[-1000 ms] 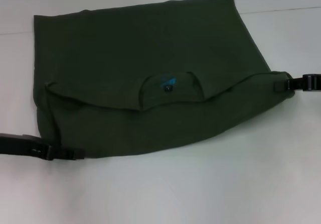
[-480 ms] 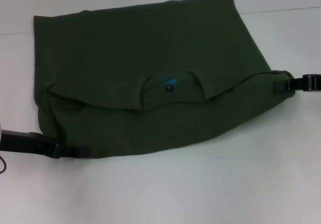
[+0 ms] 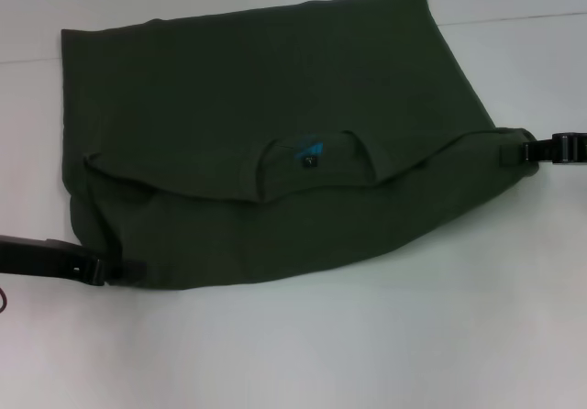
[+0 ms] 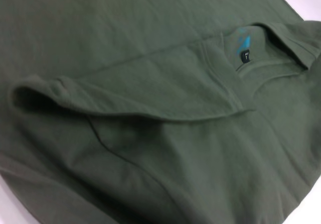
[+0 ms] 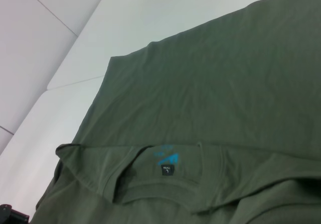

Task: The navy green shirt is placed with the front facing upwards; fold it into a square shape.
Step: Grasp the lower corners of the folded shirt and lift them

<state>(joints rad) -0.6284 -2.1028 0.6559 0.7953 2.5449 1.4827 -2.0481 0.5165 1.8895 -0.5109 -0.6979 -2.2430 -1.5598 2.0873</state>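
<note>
Here the navy green shirt point(image 3: 275, 143) lies between the grippers, its collar edge turned down once. The left gripper point(image 3: 124, 270) is closing on one corner and the right gripper point(image 3: 514, 153) pinches the opposite corner; squaring folds apparently remain.

shirt point(image 3: 266, 134) print visible, both arms cropped

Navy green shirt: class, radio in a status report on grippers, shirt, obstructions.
Left gripper at near-left corner, right gripper at right corner. Navy green shirt partly folded, collar up. Nothing in the way.
</note>
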